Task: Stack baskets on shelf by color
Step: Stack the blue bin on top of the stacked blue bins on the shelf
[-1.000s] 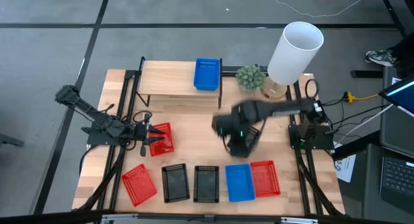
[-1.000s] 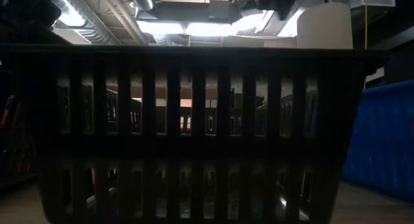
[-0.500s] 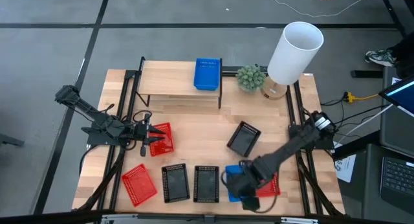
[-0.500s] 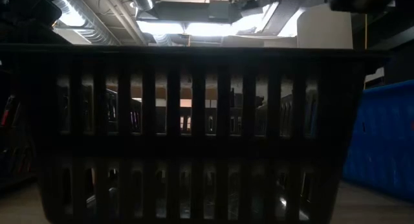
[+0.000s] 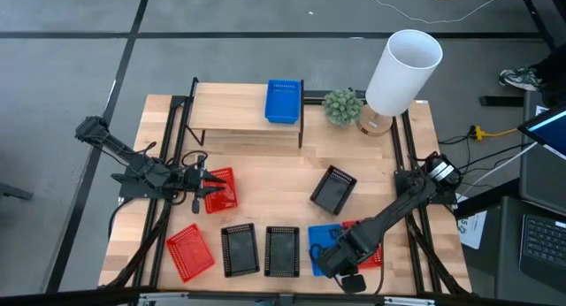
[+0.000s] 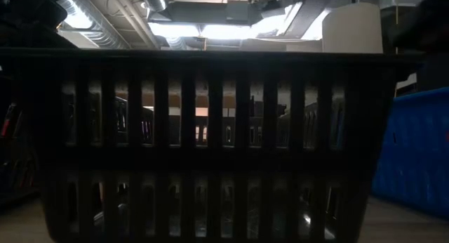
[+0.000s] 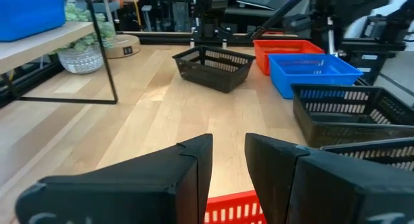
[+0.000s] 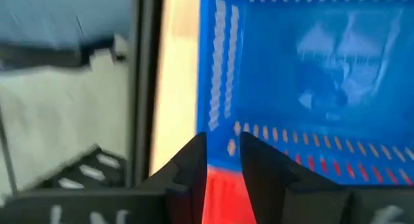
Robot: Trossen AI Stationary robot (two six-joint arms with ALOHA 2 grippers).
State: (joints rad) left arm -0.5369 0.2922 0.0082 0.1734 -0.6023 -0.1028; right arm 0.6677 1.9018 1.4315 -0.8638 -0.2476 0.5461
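My right fingers (image 8: 223,166) come down over the blue basket's (image 8: 336,75) corner, narrowly parted, to lift it shelfward.

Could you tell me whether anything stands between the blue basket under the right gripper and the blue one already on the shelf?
Partly. The black basket lies on the table roughly between the front blue basket, where the right gripper is, and the shelf holding the other blue basket. It is low, so a lifted carry should probably clear it.
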